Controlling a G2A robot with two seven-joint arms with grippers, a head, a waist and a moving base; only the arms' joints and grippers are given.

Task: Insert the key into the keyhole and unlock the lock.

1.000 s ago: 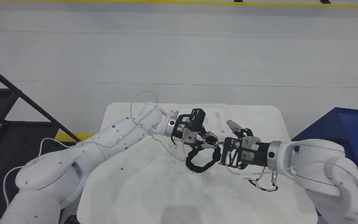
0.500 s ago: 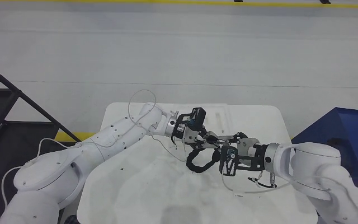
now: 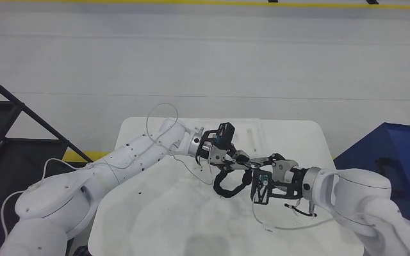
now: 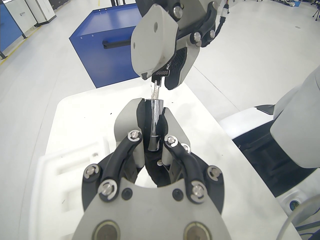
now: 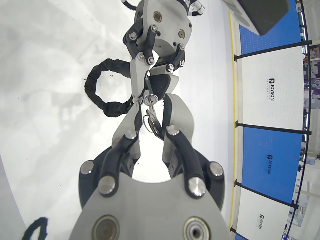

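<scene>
Two grippers meet tip to tip above the white table (image 4: pixel 82 126). Nearest in the left wrist view, the left gripper (image 4: pixel 153 104) is closed narrowly on the chrome barrel of the lock (image 4: pixel 154 126), with the keyhole end facing away from the wrist.

Directly beyond, the key (image 4: pixel 156 89) stands in line with the barrel. Its blade tip is at the keyhole mouth or just inside; the depth cannot be told, and most of the blade is exposed. The right gripper (image 4: pixel 160 79) is closing around the key's black head but does not yet grip it.

The lock's black cable (image 5: pixel 98 98) hangs in a loop from the barrel over the table. Farther off, a blue cabinet (image 4: pixel 100 51) stands on the floor past the table edge.

Assessment: only the lock is grasped, both items are aligned, and insertion is judged as just begun. Outstanding are seating the blade fully, turning it, and releasing the lock.
</scene>
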